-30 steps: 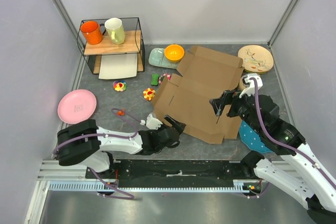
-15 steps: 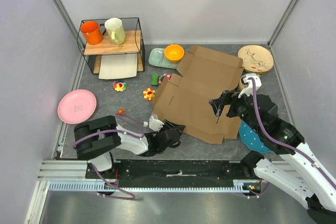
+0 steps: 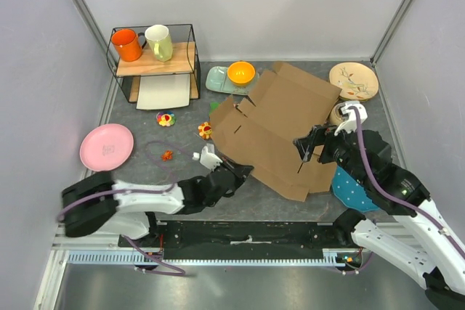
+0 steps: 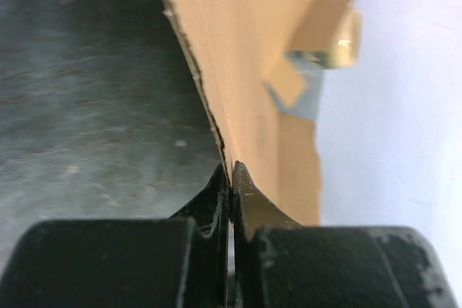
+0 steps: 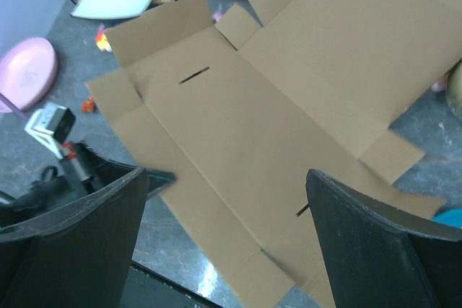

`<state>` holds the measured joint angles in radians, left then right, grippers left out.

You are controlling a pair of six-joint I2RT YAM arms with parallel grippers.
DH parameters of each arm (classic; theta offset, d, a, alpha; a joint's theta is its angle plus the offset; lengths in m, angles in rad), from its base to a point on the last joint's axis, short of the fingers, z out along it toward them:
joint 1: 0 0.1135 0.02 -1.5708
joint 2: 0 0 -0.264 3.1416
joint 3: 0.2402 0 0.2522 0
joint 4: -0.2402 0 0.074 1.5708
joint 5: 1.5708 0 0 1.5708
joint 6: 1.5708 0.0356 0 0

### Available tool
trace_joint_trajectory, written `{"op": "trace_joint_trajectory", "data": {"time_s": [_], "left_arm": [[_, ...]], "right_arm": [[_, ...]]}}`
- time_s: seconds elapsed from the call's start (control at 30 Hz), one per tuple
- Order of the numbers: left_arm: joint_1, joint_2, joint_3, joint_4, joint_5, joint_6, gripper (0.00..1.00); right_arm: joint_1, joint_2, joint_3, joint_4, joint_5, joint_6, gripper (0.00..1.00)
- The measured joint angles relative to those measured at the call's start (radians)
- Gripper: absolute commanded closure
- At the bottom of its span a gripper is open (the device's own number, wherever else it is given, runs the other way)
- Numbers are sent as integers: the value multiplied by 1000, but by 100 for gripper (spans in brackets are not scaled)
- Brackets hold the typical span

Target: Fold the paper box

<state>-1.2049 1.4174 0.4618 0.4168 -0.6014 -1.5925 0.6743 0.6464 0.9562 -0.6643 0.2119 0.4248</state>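
Leverage explains the grip: the left gripper (image 4: 229,177) pinches the near-left edge of the large flat brown corrugated cardboard paper box (image 3: 280,128) on the grey table (image 3: 182,138), probably raising it. The right gripper (image 3: 309,147) hovers spread above, ready to press.

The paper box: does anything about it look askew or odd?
Yes. The paper box lies unfolded and diagonal, and its near-left edge is raised off the table, pinched by the left end effector.
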Motion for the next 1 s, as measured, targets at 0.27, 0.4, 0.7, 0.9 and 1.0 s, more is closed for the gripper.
{"op": "trace_joint_trajectory", "data": {"time_s": [0.27,0.4,0.7,0.9,1.0], "left_arm": [[-2,-460,196,-338,0,370,98],[-3,-545,309,-445,5,565,98],[-3,-555,585,-635,191,871,98],[-3,-463,855,-697,416,969,98],[-3,-385,996,-697,515,994,98]], "right_arm": [[0,26,237,-43,6,-43,2],[0,21,279,-45,5,-52,2],[0,21,296,-83,-21,-51,2],[0,21,351,-111,-49,-52,2],[0,18,394,-127,-74,-55,2]]}}
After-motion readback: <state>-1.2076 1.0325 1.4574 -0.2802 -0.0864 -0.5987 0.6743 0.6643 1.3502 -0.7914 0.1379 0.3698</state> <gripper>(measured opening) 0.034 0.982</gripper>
